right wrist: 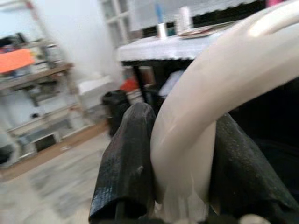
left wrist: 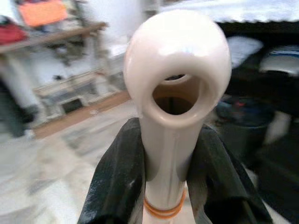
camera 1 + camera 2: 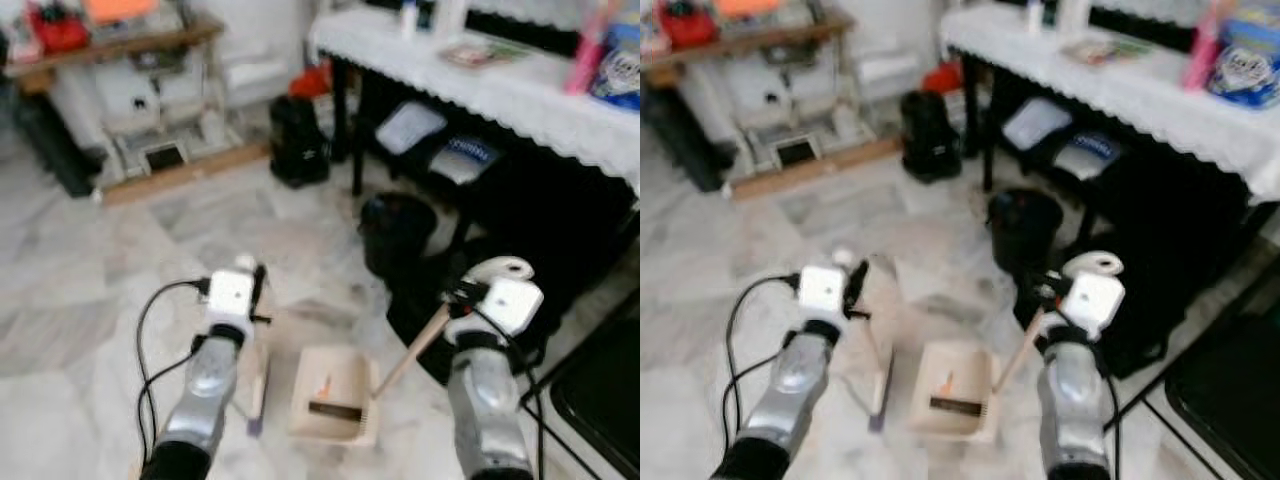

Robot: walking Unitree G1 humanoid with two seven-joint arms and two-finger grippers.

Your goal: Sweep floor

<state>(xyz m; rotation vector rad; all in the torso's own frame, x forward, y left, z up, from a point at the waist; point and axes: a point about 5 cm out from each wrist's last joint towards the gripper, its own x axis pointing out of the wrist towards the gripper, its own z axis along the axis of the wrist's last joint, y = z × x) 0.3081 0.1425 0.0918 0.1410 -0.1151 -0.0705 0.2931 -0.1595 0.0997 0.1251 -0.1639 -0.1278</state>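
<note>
— Which step was in hand?

— Turning with the broom and dustpan in hand, the sweeping done for now, by the look of it. The left gripper pinched the cream broom handle just under its looped end, black fingers pressed against both sides. The broom head was just beside the dustpan.

— And the other arm?

— The right gripper was clamped on the dustpan handle, which slanted down to the pan between the two arms. The pan's mouth could not be read for certain.

— What did the next move call for?

— Probably to keep turning, carrying the broom and dustpan along — steady, so the pan wouldn't tip.

— Anything hard to make out?

— Plenty. Both head views were blurred; no dust or litter on the floor could be told apart from the marble's veining. A dark mark and an orange fleck showed inside the pan, but what they were stayed unclear. The black bin stood beyond, near the cloth-covered table, with its contents hidden.
</note>
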